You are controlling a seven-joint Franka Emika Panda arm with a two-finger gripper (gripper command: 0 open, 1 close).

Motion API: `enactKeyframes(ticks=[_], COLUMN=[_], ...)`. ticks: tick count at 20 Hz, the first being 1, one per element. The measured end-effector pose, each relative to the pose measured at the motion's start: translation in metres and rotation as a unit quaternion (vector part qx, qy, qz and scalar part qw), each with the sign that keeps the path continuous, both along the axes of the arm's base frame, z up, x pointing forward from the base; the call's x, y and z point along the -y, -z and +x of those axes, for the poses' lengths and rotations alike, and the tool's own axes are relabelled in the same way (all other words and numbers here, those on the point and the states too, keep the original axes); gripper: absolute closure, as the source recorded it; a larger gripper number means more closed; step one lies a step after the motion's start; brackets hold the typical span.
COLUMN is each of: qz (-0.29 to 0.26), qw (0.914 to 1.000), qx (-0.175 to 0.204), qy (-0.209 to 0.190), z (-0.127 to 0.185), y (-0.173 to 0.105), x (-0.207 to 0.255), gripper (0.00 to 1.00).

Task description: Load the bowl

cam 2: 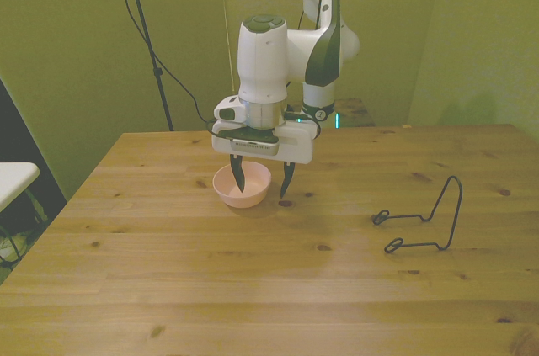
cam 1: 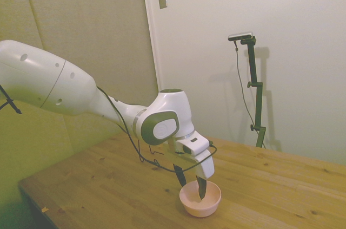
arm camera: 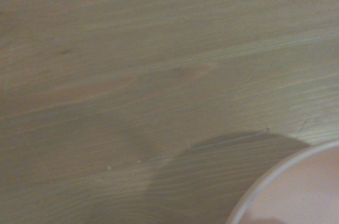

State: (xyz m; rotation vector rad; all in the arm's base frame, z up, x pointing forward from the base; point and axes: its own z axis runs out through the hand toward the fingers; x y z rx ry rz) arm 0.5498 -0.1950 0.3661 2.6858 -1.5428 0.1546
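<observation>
The small pale pink bowl (cam 2: 251,197) stands on the wooden table, left of the middle in the front view. My gripper (cam 2: 263,183) is low over it and open. One finger (cam 2: 238,178) dips inside the bowl, while the other hangs just outside the rim on the front view's right. From the side, the bowl (cam 1: 202,206) sits near the table's front, and my gripper (cam 1: 191,182) straddles its rim with one dark finger (cam 1: 201,188) inside. In the wrist view only a curved piece of the bowl (arm camera: 310,195) shows at a corner. Nothing is held.
A thin dark wire stand (cam 2: 428,218) lies on the table toward the front view's right, well away from the bowl. Bare wooden tabletop (arm camera: 132,75) surrounds the bowl. A white surface edge (cam 2: 13,178) shows beyond the table on the front view's left.
</observation>
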Motion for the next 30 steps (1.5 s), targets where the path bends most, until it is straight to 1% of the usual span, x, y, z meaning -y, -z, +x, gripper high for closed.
enactKeyframes(ticks=[21, 25, 27, 28, 30], qz=[0.016, 0.017, 0.030, 0.040, 0.062], qw=[0.9998, 0.9998, 0.9994, 0.9990, 0.9976], qx=[0.001, 0.008, 0.013, 0.017, 0.029], qy=[0.008, 0.008, 0.003, 0.001, -0.007], z=[0.002, 0.006, 0.007, 0.007, 0.006], y=[0.005, -0.004, -0.009, -0.014, -0.033], x=[-0.004, -0.002, -0.001, -0.001, 0.001], gripper=[1.00, 1.00, 1.00, 1.00, 1.00])
